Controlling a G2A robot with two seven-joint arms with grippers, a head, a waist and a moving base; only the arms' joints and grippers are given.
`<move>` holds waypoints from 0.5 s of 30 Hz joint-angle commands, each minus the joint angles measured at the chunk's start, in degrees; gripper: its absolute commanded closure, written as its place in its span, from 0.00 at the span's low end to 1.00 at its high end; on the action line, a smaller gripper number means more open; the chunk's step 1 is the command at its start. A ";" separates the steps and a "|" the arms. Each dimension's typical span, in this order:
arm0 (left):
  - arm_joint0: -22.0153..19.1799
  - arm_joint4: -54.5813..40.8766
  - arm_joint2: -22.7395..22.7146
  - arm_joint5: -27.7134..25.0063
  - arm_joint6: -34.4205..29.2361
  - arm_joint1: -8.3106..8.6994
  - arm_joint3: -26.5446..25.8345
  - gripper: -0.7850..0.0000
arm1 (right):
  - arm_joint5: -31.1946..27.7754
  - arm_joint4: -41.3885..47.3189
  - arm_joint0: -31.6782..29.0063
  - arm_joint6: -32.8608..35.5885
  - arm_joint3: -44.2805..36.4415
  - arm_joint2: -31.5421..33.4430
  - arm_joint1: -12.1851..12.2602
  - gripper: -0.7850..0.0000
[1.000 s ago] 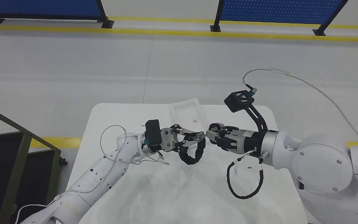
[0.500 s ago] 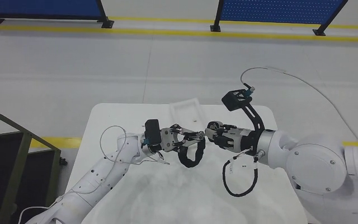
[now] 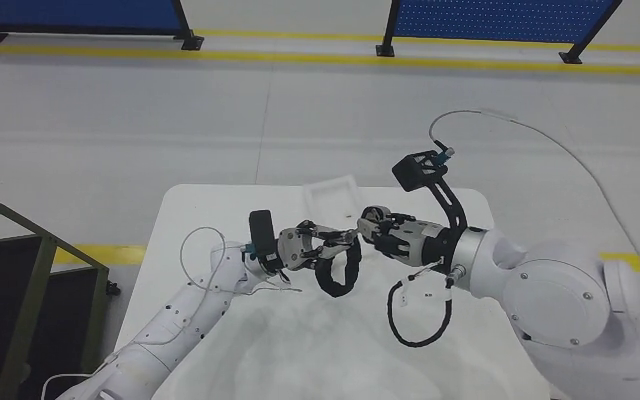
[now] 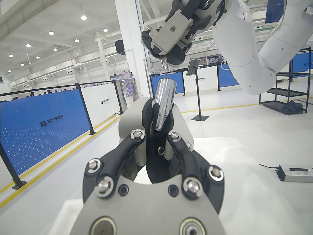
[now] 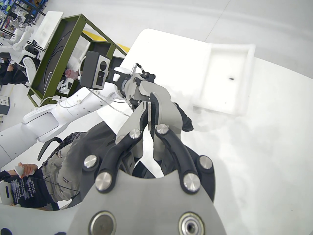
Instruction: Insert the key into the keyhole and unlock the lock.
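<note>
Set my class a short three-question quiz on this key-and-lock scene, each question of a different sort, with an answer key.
1. True or false: the key is already inside the lock.
2. What does the left end effector hold? A) key B) lock C) cup
3. Fill in: the white tray lies on the ____.

Key: 1 false, a gap separates them; 2 B; 3 table.

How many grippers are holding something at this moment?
2. The left gripper is shut on the lock, a chrome cylinder. The right gripper, facing it closely, is shut on the key.
</note>
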 commanded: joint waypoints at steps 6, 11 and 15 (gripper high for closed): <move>-0.21 -0.73 1.08 2.07 4.20 -1.64 3.10 1.00 | -1.52 -2.16 -1.22 -6.86 0.00 -3.08 -0.35 1.00; -0.11 -1.20 1.55 3.56 5.69 -2.27 4.47 1.00 | -3.23 -4.97 -0.89 -10.75 0.00 -5.04 -0.60 1.00; -0.11 -1.20 1.55 3.56 5.69 -2.27 4.47 1.00 | -3.23 -4.97 -0.89 -10.75 0.00 -5.04 -0.60 1.00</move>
